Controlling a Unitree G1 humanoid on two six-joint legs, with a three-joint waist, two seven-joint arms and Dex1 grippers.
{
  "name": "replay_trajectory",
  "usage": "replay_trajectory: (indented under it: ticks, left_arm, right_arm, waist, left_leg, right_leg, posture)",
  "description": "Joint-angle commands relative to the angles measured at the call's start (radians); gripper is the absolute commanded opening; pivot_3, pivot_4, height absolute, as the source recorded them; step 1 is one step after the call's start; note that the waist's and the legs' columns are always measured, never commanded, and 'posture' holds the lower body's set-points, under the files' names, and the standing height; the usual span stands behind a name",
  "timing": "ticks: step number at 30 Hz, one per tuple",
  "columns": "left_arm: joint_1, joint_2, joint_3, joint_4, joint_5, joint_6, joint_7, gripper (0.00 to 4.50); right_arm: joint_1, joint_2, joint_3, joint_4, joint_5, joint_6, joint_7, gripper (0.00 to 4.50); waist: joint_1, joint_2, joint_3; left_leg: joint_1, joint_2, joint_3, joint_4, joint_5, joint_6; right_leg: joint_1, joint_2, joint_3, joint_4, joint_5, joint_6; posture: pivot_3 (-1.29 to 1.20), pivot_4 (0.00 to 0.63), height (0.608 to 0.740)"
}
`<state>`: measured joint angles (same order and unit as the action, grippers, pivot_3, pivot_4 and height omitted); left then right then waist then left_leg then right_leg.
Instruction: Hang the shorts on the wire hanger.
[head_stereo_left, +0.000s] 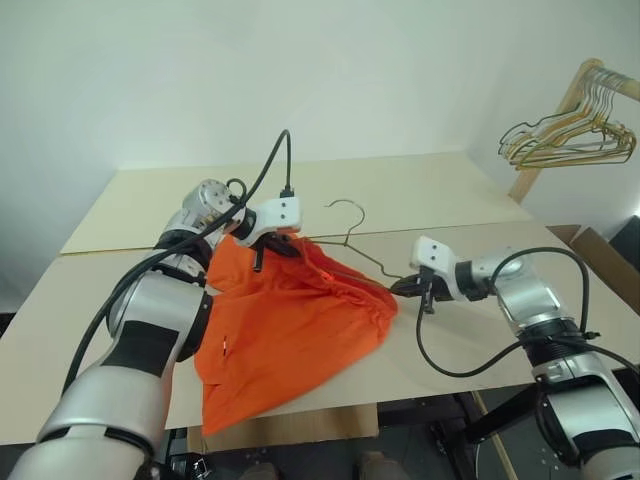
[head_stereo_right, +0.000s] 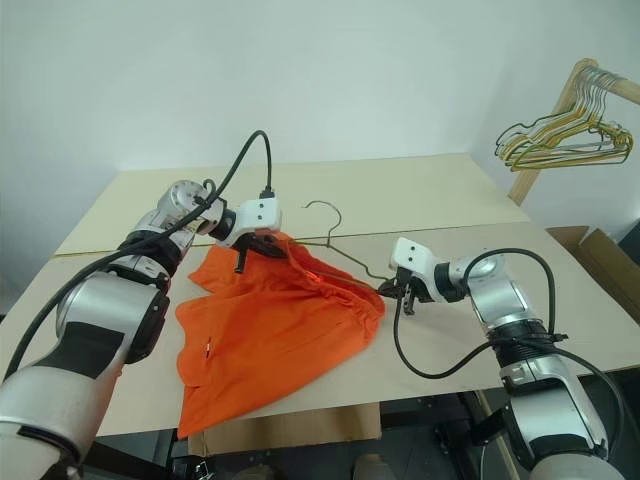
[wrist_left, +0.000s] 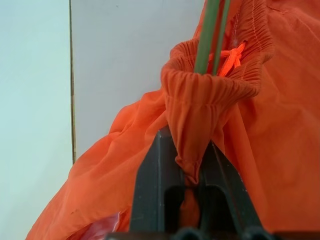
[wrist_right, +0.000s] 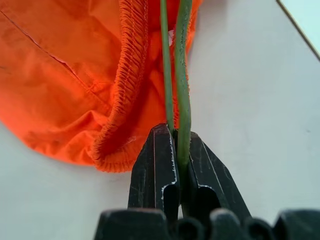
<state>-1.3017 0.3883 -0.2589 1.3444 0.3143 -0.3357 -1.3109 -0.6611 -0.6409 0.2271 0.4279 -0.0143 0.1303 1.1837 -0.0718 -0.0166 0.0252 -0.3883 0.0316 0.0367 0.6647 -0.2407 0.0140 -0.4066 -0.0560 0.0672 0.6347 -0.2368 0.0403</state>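
Two grips hold: your left pincer (wrist_left: 186, 172) pinches the limp shorts (head_stereo_left: 290, 330) waistband; your right pincer (wrist_right: 176, 160) clamps the stiff wire hanger (wrist_right: 182, 75) corner threaded inside, over the counter (head_stereo_left: 450, 200).

No words, no numbers, no signs to read anywhere I look. Nothing written on cloth, wire, counter or wall.

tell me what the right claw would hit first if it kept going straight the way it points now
Probably the shorts: the right claw, shut on the wire hanger, points along the wire into the gathered waistband just ahead.
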Motion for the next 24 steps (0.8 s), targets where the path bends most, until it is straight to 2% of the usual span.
replay_trajectory:
  ticks: [1,2,6,7,8,13,15,20,24]
  left_arm:
    - [-0.048,0.033,0.028,-0.015,-0.022,-0.011,-0.054,0.01]
    - [-0.052,0.037,0.031,-0.017,-0.025,-0.014,-0.069,0.01]
    - [-0.068,0.06,0.024,-0.02,-0.009,-0.038,-0.098,0.0]
    - [-0.071,0.067,0.018,-0.02,-0.002,-0.044,-0.096,0.0]
    - [-0.073,0.073,0.013,-0.021,0.004,-0.048,-0.089,0.0]
    - [-0.075,0.088,0.019,-0.02,0.004,-0.052,-0.042,0.0]
    - [-0.077,0.09,0.026,-0.02,-0.003,-0.053,-0.029,0.0]
    - [-0.085,0.093,0.048,-0.022,-0.026,-0.053,-0.051,0.0]
    - [-0.086,0.097,0.052,-0.024,-0.023,-0.06,-0.066,0.0]
  right_arm:
    - [-0.005,0.011,-0.026,-0.021,0.0,-0.126,-0.048,0.0]
    - [-0.009,0.011,-0.027,-0.015,0.008,-0.123,-0.041,0.0]
    - [-0.011,-0.016,-0.029,-0.031,0.021,-0.136,-0.004,1.23]
    - [-0.009,-0.026,-0.033,-0.038,0.029,-0.123,0.009,1.37]
    - [-0.004,-0.037,-0.041,-0.045,0.038,-0.119,0.022,1.91]
    - [0.012,-0.079,-0.106,-0.03,0.087,-0.058,0.015,3.59]
    - [0.013,-0.103,-0.146,-0.013,0.129,0.025,0.034,4.28]
    - [0.062,-0.168,-0.22,-0.048,0.269,0.27,0.134,4.28]
    - [0.155,-0.105,-0.268,-0.118,0.365,0.487,0.051,4.28]
  waist:
    - [-0.002,0.0,0.0]
    - [-0.003,0.0,0.0]
    - [-0.002,0.0,0.0]
    - [-0.002,0.0,0.0]
    - [-0.001,0.0,0.0]
    - [0.002,0.0,0.0]
    - [0.003,0.0,0.0]
    - [0.005,0.0,0.0]
    - [0.001,-0.001,0.0]
  left_leg:
    - [0.0,0.0,0.0,0.0,0.0,0.0]
    - [0.0,0.0,0.0,0.0,0.0,0.0]
    - [0.0,0.0,0.0,0.0,0.0,0.0]
    - [0.0,0.0,0.0,0.0,0.0,0.0]
    - [0.0,0.0,0.0,0.0,0.0,0.0]
    - [0.0,0.0,0.0,0.0,0.0,0.0]
    - [0.0,0.0,0.0,0.0,0.0,0.0]
    - [-0.001,0.0,0.0,0.0,0.0,0.0]
    - [-0.001,0.0,0.0,0.0,0.0,0.001]
  right_leg:
    - [0.0,0.0,0.0,0.0,0.0,0.0]
    - [0.0,0.0,0.0,0.0,0.0,0.0]
    - [0.0,0.0,0.0,0.0,0.0,0.0]
    - [0.0,0.0,0.0,0.0,0.0,0.0]
    - [0.0,0.0,0.0,0.0,0.0,0.0]
    - [0.0,0.0,0.0,0.0,0.0,0.0]
    - [0.0,0.0,0.0,0.0,0.0,0.0]
    - [0.0,0.0,0.0,-0.001,0.0,0.0]
    - [0.0,0.0,0.0,-0.001,0.0,0.0]
  posture:
    - [-0.05,0.0,0.74]
    - [-0.05,0.0,0.74]
    - [-0.04,0.0,0.74]
    - [-0.04,0.0,0.74]
    - [-0.04,0.0,0.74]
    - [-0.03,0.0,0.74]
    - [-0.03,0.0,0.74]
    - [-0.03,0.0,0.74]
    - [-0.03,0.0,0.74]
